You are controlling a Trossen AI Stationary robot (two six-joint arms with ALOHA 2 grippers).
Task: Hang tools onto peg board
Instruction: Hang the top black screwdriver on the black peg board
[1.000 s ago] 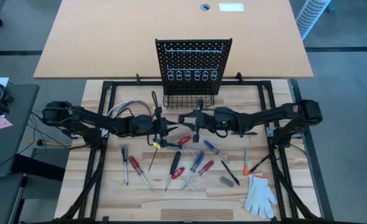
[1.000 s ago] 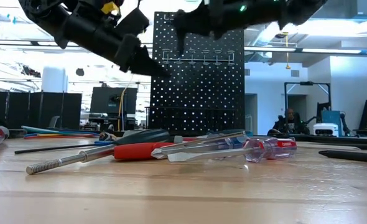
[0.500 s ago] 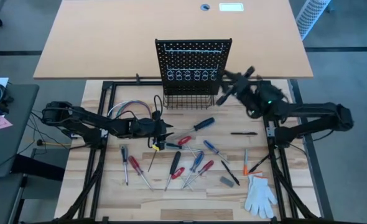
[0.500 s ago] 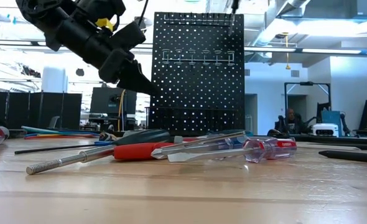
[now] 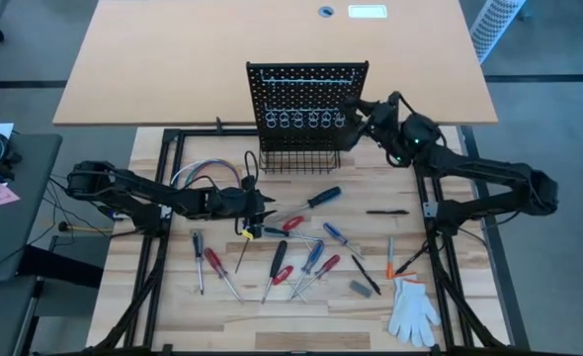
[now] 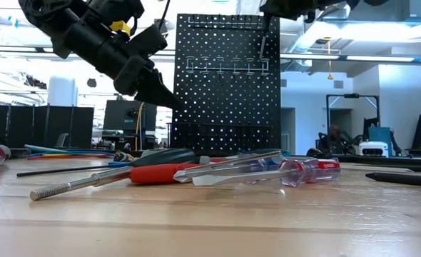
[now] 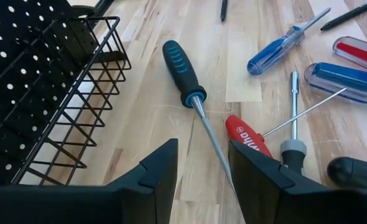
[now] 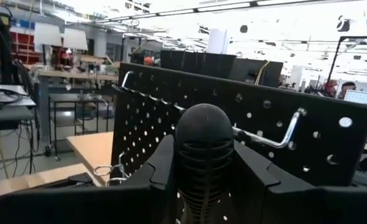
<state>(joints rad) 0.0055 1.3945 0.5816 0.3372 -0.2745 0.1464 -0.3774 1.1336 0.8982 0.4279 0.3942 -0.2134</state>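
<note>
The large tan tabletop point(image 5: 173, 69) is seen beyond the pale wooden work surface point(image 5: 371, 316), at whose far edge the single upright black perforated metal peg board point(image 5: 306, 84) is stood, with one row of silver rings point(image 5: 306, 121) and one black wire basket point(image 5: 296, 158) at its base. Two dark arms are counted. The right arm is stretched up to the board's right edge, its right gripper point(image 5: 356, 111) raised near the top of the panel; in the right wrist view its fingers point(image 8: 155, 168) are seen clenched on a black ribbed-handled tool point(image 8: 203, 155), held upright just before the board. The left arm is laid low across the table, its left gripper point(image 7: 202, 165) held just above the wood with the fingers released and parted, nothing between them, the thin shaft of a black-and-teal-handled screwdriver point(image 7: 180, 68) lying beneath the gap. About a dozen loose tools point(image 5: 301, 257) are scattered on the wood before the board. One white glove point(image 5: 412, 309) is laid at the near right, and one loop of coloured wires point(image 5: 205, 173) at the left.
</note>
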